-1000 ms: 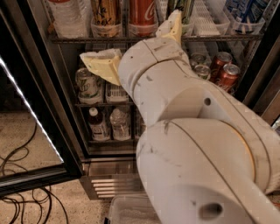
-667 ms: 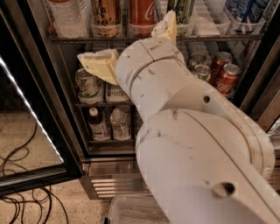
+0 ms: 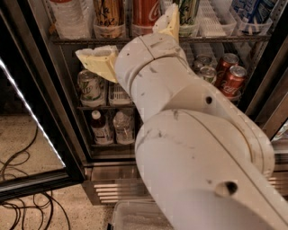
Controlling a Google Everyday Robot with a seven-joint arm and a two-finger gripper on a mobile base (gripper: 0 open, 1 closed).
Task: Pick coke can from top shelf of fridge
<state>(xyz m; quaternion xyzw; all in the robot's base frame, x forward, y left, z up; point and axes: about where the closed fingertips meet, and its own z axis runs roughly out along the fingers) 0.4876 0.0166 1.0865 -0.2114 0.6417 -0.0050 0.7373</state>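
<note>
coke can (image 3: 145, 15): slim glossy red, white script, on the top shelf (image 3: 76, 39) of the fridge (image 3: 108, 191)
top shelf: dark wire rack with clear cup fronts
gripper (image 3: 128, 36): up at the shelf edge, just under the can
fingers (image 3: 96, 60): pale yellow wedges, spread wide, holding nothing; one overlaps the can's right side, can't tell if it's touching

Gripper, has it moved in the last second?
Yes. The gripper has shifted slightly left against the top shelf, nearer the coke can.
</note>
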